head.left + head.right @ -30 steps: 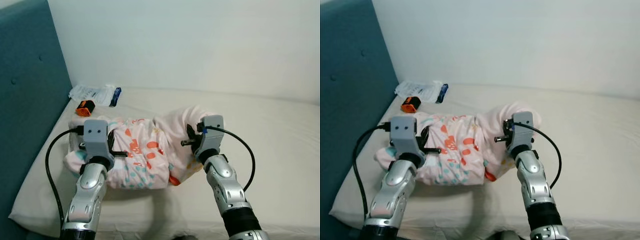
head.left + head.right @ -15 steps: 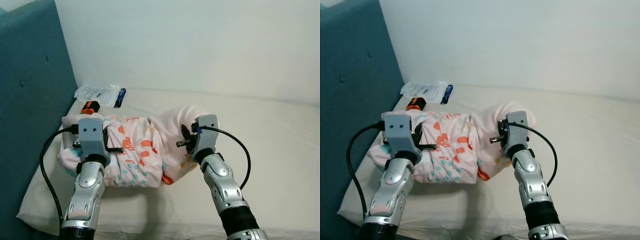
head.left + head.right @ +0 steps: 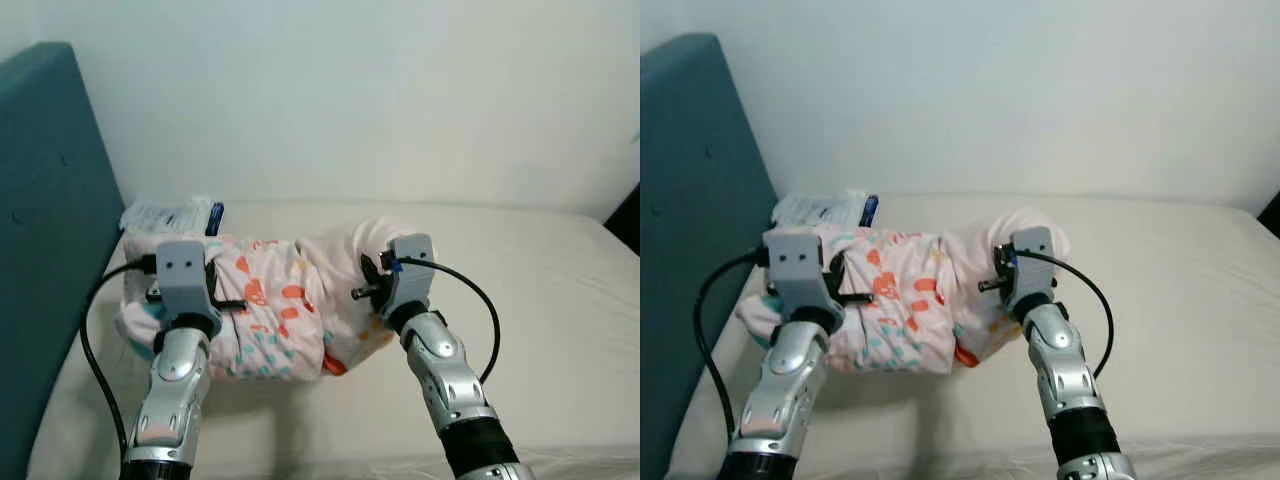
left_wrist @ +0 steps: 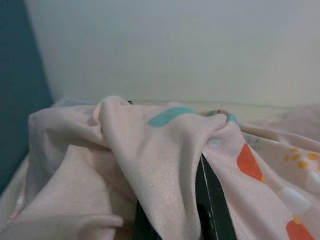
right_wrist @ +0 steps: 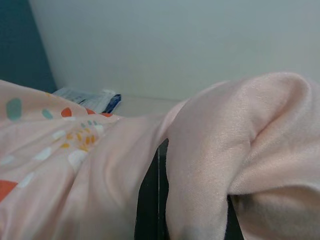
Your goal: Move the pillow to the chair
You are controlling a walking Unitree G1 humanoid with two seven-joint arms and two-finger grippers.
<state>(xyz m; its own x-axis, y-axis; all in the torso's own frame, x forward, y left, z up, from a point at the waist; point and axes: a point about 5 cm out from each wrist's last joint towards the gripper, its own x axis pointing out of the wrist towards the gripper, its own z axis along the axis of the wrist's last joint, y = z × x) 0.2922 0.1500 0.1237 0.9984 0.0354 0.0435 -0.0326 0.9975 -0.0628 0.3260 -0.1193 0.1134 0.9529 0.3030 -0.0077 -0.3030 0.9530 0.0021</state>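
Note:
The pillow is pale pink with orange and teal marks, bunched up and held a little above the mattress between both arms. My left gripper is shut on its left end, next to the headboard. My right gripper is shut on its plain pink right end. In the left wrist view a fold of the pillow is pinched between the black fingers. In the right wrist view the pink fabric bulges over the dark fingers. A shadow lies on the bed under the pillow.
A teal padded headboard rises on the left. A white packet with a blue item lies in the bed's far left corner. The cream mattress stretches to the right, against a white wall. Something dark shows at the right edge.
The whole view has shifted, so the camera has moved. Both grippers keep their hold on the pillow, which now covers the orange object near the packet.

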